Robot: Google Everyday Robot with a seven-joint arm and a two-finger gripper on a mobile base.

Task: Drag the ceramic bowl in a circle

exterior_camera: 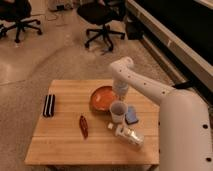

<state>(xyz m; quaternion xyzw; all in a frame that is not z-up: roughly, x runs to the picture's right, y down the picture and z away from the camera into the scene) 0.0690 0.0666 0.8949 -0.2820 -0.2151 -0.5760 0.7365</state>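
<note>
Single view only; no second view to share scene. Camera sat high, looked steeply down and forward, toward 12 o'clock, over wooden table (65,142). Robot arm (150,90) entered from 4 o'clock, large in frame, so camera was close to it. Gripper (120,91) reached to table's 1 o'clock part, beside ceramic bowl (102,98). Office chairs (102,20) stood far off at 12 o'clock.
</note>
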